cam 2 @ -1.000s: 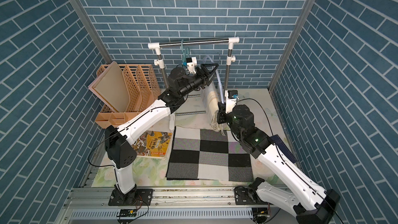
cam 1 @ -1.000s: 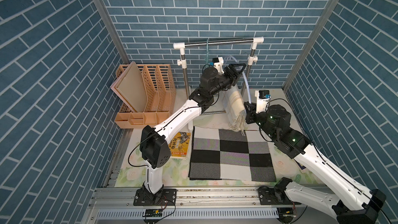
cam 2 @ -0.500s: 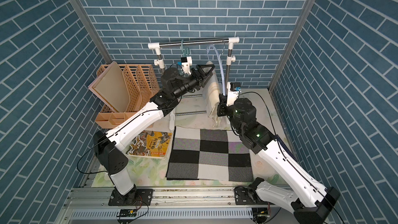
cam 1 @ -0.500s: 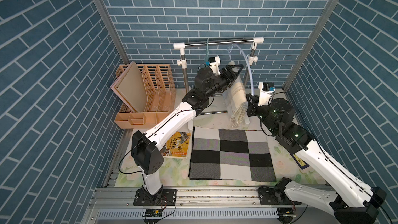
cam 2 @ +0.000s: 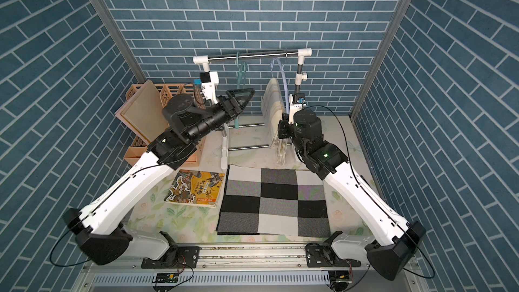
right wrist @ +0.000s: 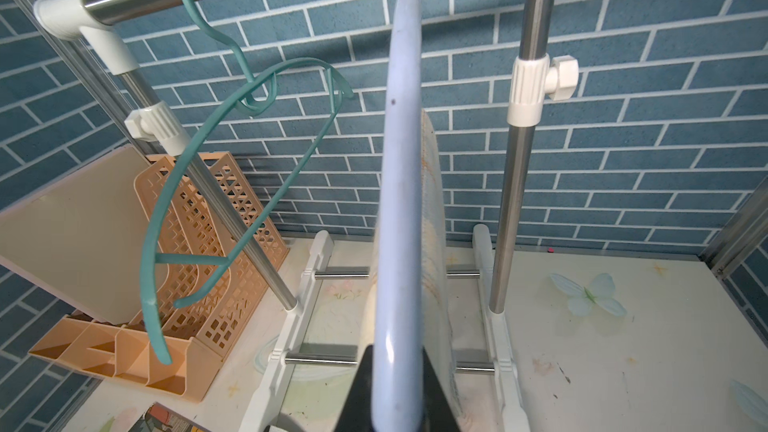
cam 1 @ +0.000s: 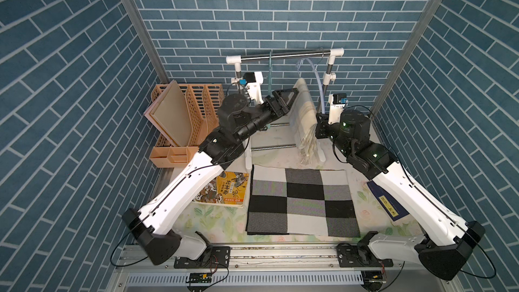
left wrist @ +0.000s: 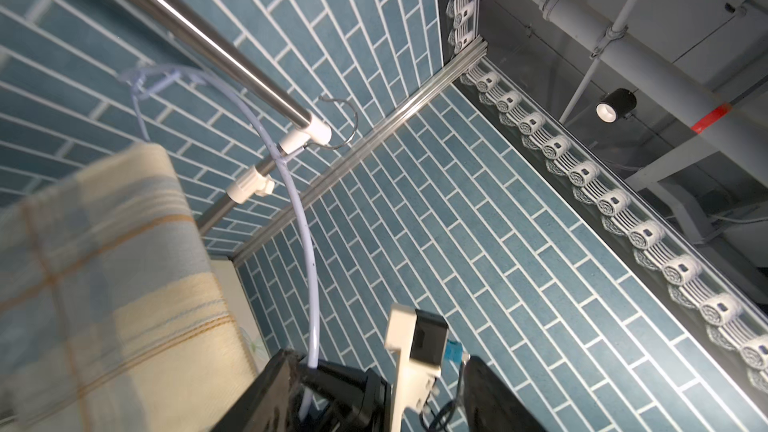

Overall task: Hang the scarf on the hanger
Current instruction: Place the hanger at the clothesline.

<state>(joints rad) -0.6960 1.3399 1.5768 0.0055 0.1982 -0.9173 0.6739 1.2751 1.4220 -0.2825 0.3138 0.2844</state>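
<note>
The left gripper (cam 2: 241, 97) had backed off the scarf (cam 2: 273, 108), jaws apart and empty. Under the rail (cam 2: 252, 55), the scarf lay draped over the hanger (right wrist: 401, 201), and the right gripper (right wrist: 395, 367) pinched the hanger's lower end. Draping looked finished, so the next move probably called for a gentle release.

The scarf (left wrist: 104, 263) was cream, checked with pale blue bands and thin orange lines. The hanger (right wrist: 399, 201) was pale lilac-blue, the second hanger (right wrist: 191, 260) teal. The mat (cam 1: 302, 200) was chequered black, grey and white; the file rack (cam 1: 202, 108) peach.
</note>
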